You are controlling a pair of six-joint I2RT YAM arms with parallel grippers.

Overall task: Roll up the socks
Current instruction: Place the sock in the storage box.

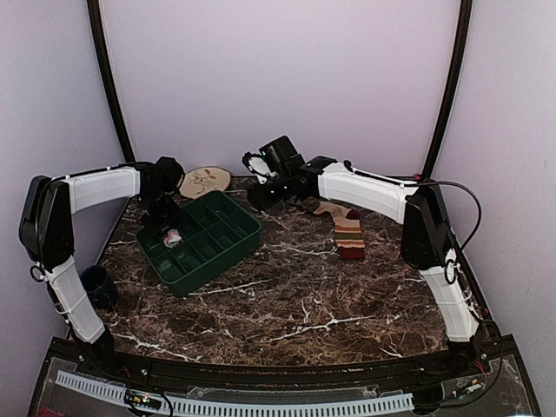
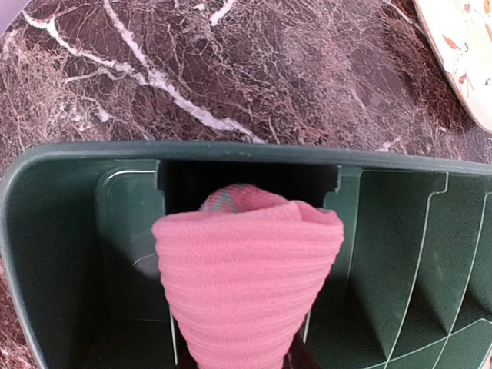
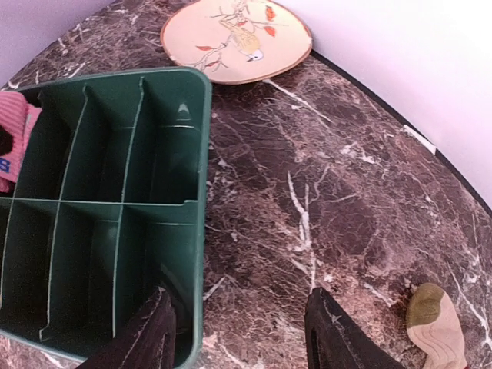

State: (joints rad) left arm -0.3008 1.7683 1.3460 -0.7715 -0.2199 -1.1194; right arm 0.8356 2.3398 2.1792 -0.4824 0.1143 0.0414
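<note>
Left gripper (image 1: 168, 228) is clamped on the rolled pink sock (image 2: 246, 277), hanging over the cell next to the tray's (image 1: 221, 261) left-end one. Looks like drop-off; the grip holds the roll tight. Plate (image 3: 237, 38) sits behind the tray, not involved. Right gripper (image 3: 238, 307) has jaws apart and empty, well above the marble just right of the tray. Striped sock (image 1: 348, 233) lies flat and unrolled, further right of the tray. Likely the next pick.

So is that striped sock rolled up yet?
No, spread out: the striped sock lies flat at full length on the marble table.
</note>
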